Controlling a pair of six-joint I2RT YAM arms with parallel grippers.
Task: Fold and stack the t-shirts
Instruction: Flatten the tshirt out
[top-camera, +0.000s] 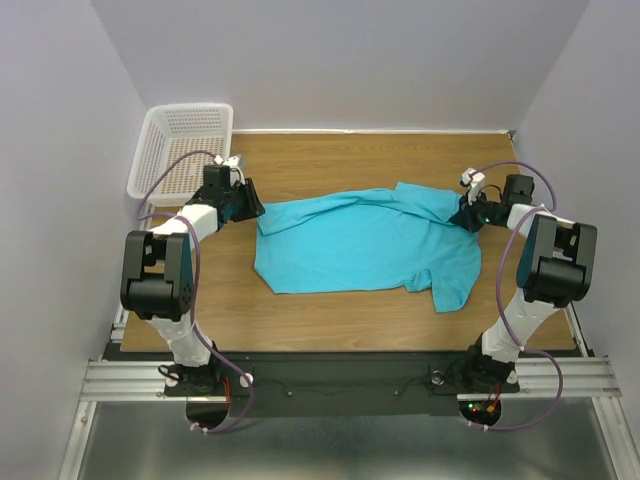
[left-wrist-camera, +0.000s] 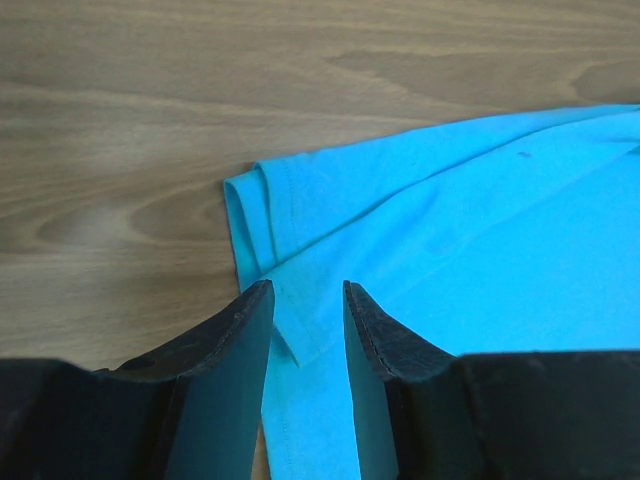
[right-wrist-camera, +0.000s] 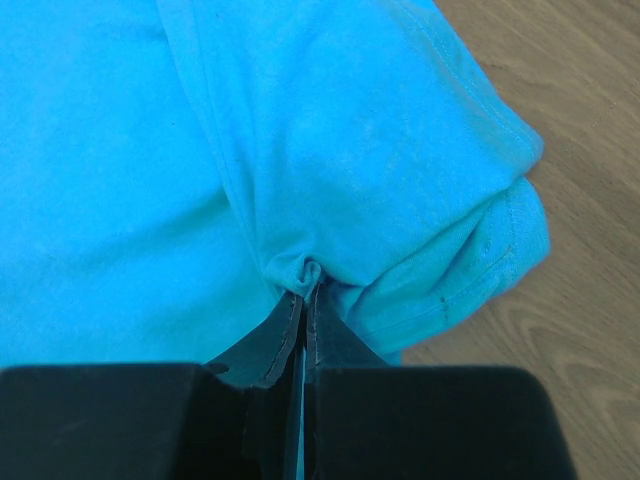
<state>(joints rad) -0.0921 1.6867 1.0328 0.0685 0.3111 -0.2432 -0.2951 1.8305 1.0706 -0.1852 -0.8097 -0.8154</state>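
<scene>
Turquoise t-shirt (top-camera: 365, 245) lies flat on the wooden table (top-camera: 330, 310), its hemmed corner between the left gripper (left-wrist-camera: 306, 292)'s parted jaws, nothing clamped. The right gripper (right-wrist-camera: 305, 290) is pinched tight on a bunch of cloth beside the sleeve. If the left's going for a grip, I'd get both hem layers deep between the jaws before closing.

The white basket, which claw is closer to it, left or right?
Left. The left claw is right beside the basket, open at the t-shirt's edge. The right claw is across the table, pinching the t-shirt's opposite side.
</scene>
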